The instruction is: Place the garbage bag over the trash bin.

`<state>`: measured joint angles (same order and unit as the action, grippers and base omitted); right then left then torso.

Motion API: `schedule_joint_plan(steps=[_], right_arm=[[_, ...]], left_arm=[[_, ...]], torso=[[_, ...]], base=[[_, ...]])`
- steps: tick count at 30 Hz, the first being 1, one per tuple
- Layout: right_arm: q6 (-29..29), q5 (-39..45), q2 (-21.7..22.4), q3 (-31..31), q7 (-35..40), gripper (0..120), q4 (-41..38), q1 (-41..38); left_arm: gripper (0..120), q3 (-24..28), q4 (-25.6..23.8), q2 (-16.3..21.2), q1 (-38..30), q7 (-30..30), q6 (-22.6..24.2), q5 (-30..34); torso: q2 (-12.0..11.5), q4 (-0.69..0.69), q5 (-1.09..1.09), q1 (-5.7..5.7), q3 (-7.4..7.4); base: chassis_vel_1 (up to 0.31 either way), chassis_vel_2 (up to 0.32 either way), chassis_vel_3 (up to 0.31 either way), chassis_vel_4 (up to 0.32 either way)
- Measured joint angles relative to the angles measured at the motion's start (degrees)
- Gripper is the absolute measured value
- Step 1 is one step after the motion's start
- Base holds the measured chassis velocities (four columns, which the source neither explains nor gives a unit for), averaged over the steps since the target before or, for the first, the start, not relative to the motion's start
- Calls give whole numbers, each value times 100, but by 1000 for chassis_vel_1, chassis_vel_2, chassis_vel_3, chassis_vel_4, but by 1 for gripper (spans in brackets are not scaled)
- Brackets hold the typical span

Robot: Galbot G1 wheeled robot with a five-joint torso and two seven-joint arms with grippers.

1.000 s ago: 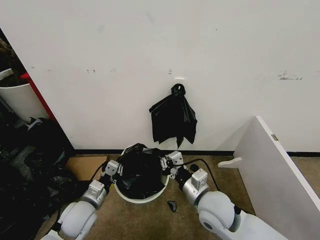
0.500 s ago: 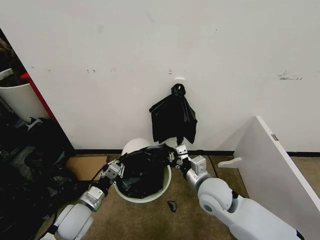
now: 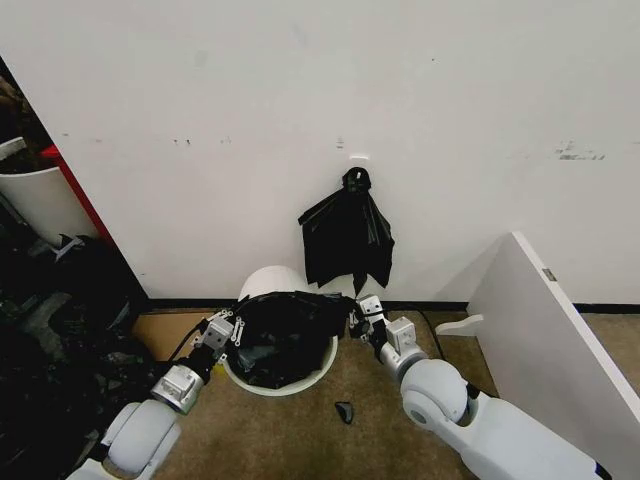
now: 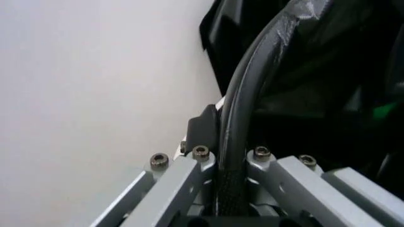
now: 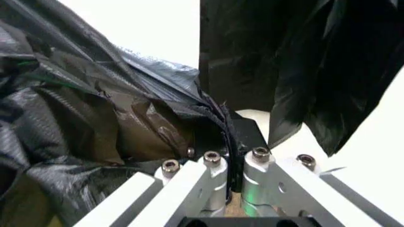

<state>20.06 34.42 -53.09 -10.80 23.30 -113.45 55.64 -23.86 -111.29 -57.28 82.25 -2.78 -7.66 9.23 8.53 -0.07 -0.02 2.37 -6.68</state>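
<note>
The trash bin point(image 3: 262, 285) is a cream-white bucket on the floor by the wall. Its far inner wall shows above the bag. The garbage bag point(image 3: 285, 335), black and crinkled, lies across the bin's mouth, stretched between my two grippers. My left gripper point(image 3: 222, 330) sits at the bin's left rim, shut on the bag's edge; in the left wrist view a taut band of the bag point(image 4: 252, 94) runs between the fingers. My right gripper point(image 3: 360, 312) is at the right rim, shut on the bag's other edge, where the right wrist view shows the bag point(image 5: 94, 118) gathered into the gripper point(image 5: 230, 142).
A smaller black plastic bunch point(image 3: 347, 240) hangs by a knot on the wall just above the bin. A white board point(image 3: 545, 320) leans at the right. Dark clutter point(image 3: 50, 330) and a white container with a red edge point(image 3: 40, 200) stand at the left. A small black piece point(image 3: 344, 410) lies on the carpet.
My left gripper has moved up and my right one down and to the side with the bag's edges, spreading it wider. The bin's far white wall now shows behind the bag.
</note>
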Motion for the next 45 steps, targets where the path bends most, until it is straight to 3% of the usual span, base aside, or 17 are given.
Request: schedule_joint_plan(steps=[4, 6, 9, 14, 21, 29, 37, 45], right_arm=[[-65, 97, -48, 362, -17, 9, -225, 361], [-177, 83, -82, 621, -197, 20, -325, 571], [-376, 44, -103, 839, -356, 26, -342, 746], [-852, -190, -165, 1299, -819, 48, -545, 1356], [-1513, -965, -244, 1360, -1568, 71, -832, 2175], [-1784, -1347, -443, 978, -1823, 98, -807, 2107], [-1607, -1344, -467, 646, -1801, 99, -753, 1750], [-1442, -1263, -497, 420, -1672, 86, -620, 1461]], left_arm=[[2, 0, -63, -54, 1, 254, 298, 684], [2, 1, -93, -73, -12, 321, 454, 1016], [1, -4, -96, -97, -23, 366, 544, 1228], [1, -13, -127, -184, -61, 528, 744, 1653], [1, -14, -193, -266, -78, 624, 880, 1946], [1, 20, -239, -272, -10, 583, 885, 1885], [1, 54, -243, -282, 67, 511, 856, 1738], [1, 72, -256, -248, 63, 490, 846, 1689]], torso=[[0, -1, 0, 0, 0], [1, 0, 0, 0, 1], [1, 0, -1, 0, 1], [1, 1, -1, 0, 1], [1, -1, 0, 0, 1], [1, 1, -1, 0, 0], [1, 1, -1, 0, 0], [0, 0, 0, 0, 0]], base=[[0, 0, 0, 0], [0, 0, 0, 0], [0, 0, 0, 0], [0, 0, 0, 0], [0, 0, 0, 0], [0, 0, 0, 0], [0, 0, 0, 0], [0, 0, 0, 0]])
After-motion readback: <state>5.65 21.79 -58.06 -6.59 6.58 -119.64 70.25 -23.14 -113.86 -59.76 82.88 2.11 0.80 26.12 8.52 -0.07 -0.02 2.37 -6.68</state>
